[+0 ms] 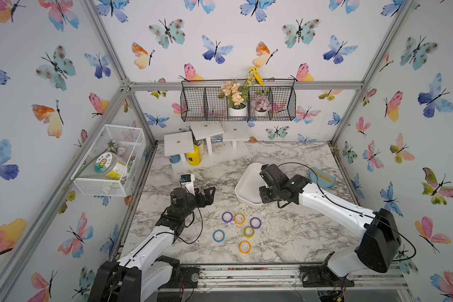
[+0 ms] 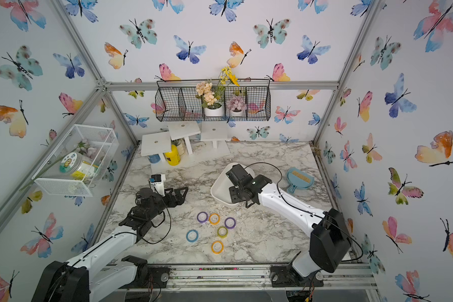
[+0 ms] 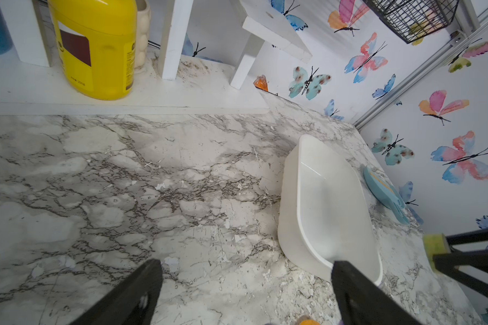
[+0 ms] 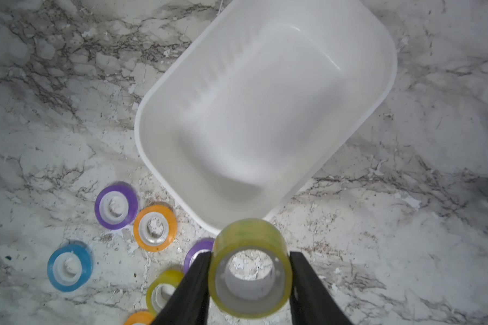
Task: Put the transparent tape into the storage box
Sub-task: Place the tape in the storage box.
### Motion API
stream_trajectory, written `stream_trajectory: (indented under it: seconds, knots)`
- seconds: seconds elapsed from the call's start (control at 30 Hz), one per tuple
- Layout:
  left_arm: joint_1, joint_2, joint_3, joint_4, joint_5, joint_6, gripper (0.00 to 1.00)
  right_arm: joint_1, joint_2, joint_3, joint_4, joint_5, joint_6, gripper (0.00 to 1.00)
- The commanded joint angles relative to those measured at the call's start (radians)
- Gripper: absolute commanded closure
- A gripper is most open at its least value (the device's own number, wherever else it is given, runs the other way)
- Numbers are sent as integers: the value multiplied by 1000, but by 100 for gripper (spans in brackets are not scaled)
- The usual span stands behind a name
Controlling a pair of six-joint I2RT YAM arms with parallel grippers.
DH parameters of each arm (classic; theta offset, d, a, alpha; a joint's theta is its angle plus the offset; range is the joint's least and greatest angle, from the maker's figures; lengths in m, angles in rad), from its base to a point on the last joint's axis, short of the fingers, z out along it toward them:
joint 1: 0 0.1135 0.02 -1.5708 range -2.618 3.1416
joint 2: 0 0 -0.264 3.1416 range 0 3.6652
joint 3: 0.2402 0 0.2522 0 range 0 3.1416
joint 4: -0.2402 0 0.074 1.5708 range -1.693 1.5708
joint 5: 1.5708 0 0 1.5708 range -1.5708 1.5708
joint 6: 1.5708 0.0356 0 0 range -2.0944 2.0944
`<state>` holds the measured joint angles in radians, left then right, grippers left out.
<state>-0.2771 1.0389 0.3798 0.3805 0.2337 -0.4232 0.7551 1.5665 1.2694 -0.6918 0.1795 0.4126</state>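
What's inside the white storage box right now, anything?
Empty: the storage box shows only bare white floor; the yellowish tape roll is clamped in the right gripper.

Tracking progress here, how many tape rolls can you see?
7. Six lie on the table: two purple, two orange, one blue, one yellow. One roll sits in the right gripper.

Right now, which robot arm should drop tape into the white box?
Right: the right gripper grips a yellowish tape roll near the white box; the left gripper is open and empty.

Storage box [image 4: 164, 129] stands open-topped — tape rolls [image 4: 155, 228] cluster beside it.
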Motion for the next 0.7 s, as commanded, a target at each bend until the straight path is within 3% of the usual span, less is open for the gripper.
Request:
stream_trajectory:
  seconds: [0.0,0.33,0.67]
  knots:
    - [-4,0,17,-6,-26,5,1,-57,111,90,30,-34,-99,58]
    - [-4,-16,13,-8,-29,4,1,-200,449,381,60,-107,-165,59]
    - [-4,-16,15,-8,-29,3,1,-216,612,511,83,-141,-182,59]
